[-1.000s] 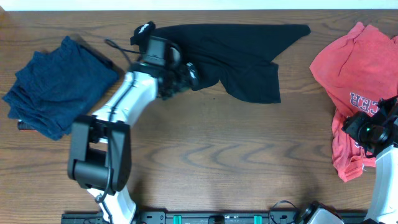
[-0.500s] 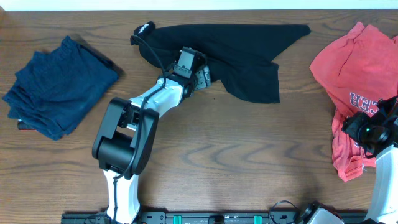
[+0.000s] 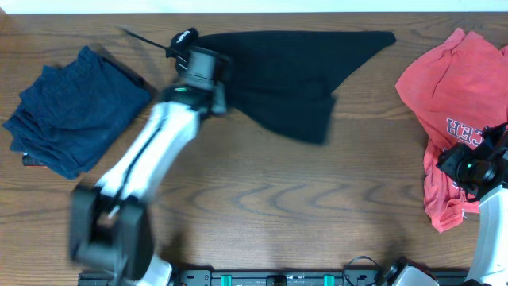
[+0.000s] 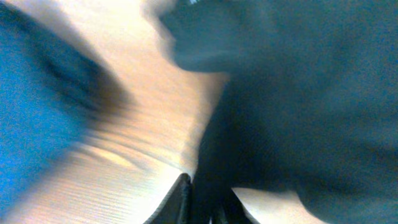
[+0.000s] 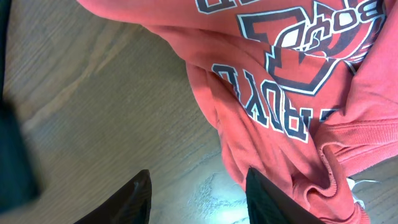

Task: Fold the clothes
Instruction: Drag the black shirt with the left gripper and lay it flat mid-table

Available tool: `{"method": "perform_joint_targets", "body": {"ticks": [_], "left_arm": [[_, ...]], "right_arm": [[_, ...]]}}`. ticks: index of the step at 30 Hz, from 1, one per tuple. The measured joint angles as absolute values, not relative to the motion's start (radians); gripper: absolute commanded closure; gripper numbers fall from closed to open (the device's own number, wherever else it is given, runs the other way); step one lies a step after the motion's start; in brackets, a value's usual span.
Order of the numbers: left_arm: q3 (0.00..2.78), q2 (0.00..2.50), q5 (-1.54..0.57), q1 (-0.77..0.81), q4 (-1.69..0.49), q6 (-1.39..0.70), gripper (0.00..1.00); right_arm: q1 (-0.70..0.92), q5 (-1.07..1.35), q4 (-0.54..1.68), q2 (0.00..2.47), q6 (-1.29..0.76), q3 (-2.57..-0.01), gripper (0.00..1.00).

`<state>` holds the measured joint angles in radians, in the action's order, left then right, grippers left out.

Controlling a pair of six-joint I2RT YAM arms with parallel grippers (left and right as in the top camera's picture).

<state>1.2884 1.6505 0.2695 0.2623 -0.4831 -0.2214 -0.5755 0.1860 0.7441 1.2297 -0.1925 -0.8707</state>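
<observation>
The black shirt (image 3: 286, 63) lies spread along the far edge of the surface (image 3: 278, 199), about midway. Its long axis runs left to right. It tapers to a point aimed at the far right corner, and its broad end faces left, with a flap hanging toward the near edge. The left hand (image 4: 205, 196) sits at that broad left end. Its view is badly blurred, but the fingers look close together with dark cloth between them, so it appears to be gripping the black shirt. The navy-blue garments (image 3: 67, 115) lie heaped at the left edge, only a small gap away from the shirt. The coral-red T-shirt (image 3: 448, 87) lies crumpled along the right edge, its printed letters upside down in the overhead view. The right hand (image 5: 196, 173) hovers over that shirt's inner border, fingers spread and holding nothing.
</observation>
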Motion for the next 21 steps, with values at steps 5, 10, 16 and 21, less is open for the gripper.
{"method": "perform_joint_targets", "body": {"ticks": [5, 10, 16, 21], "left_arm": [[1.315, 1.469, 0.285, 0.171, -0.598, -0.203, 0.05], [1.298, 1.502, 0.169, 0.182, -0.747, -0.291, 0.02], [1.222, 1.632, 0.022, 0.231, -0.72, -0.371, 0.01], [1.2, 1.766, -0.056, 0.3, -0.608, -0.393, 0.07]], "right_arm": [[-0.575, 0.186, 0.76, 1.23, -0.192, -0.871, 0.52], [-0.575, 0.186, 0.766, 1.23, -0.192, -0.871, 0.52], [-0.575, 0.186, 0.766, 1.23, -0.192, -0.871, 0.51], [-0.575, 0.186, 0.767, 1.23, -0.192, -0.871, 0.5]]}}
